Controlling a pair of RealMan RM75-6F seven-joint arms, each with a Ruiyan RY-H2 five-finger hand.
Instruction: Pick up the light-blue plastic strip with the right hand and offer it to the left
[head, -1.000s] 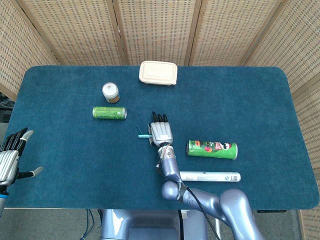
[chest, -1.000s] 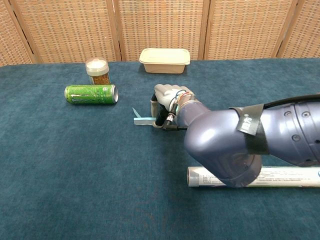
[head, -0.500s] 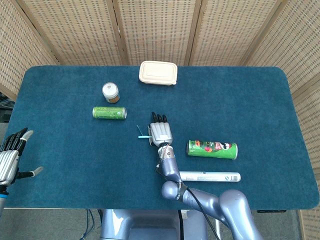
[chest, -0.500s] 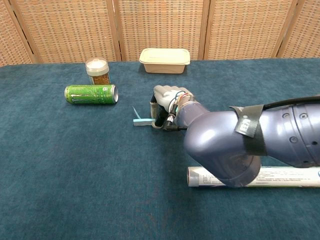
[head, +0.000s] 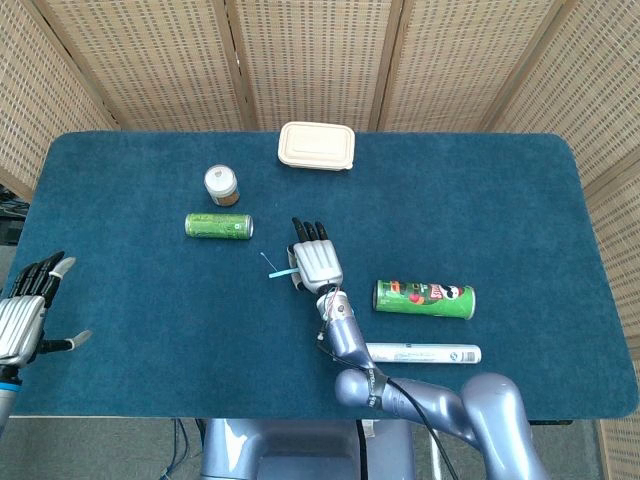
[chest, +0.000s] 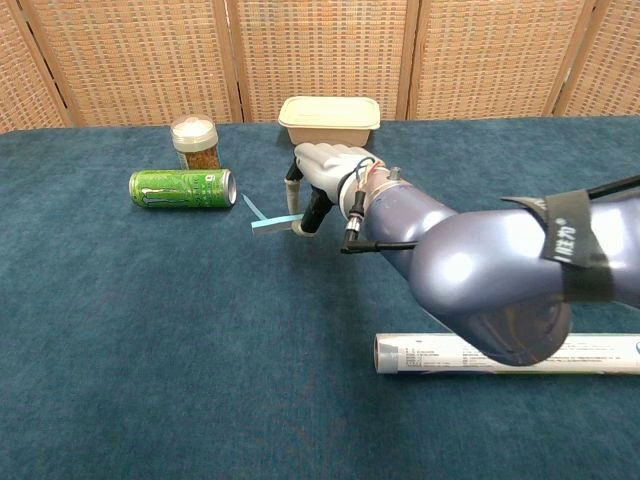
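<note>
The light-blue plastic strip (head: 275, 271) (chest: 264, 219) sticks out to the left of my right hand (head: 315, 262) (chest: 322, 179), which pinches its near end and holds it a little above the blue cloth. My left hand (head: 28, 318) hovers open at the table's left edge with its fingers spread, far from the strip. The chest view does not show the left hand.
A green drink can (head: 219, 226) (chest: 183, 188) lies left of the strip, with a small jar (head: 221, 185) (chest: 195, 143) behind it. A beige lidded box (head: 316, 146) (chest: 329, 119) stands at the back. A Pringles tube (head: 425, 298) and a white roll (head: 420, 353) (chest: 508, 353) lie to the right.
My right hand has lifted and shifted slightly left and back, taking the strip up off the cloth. The left hand has barely moved.
</note>
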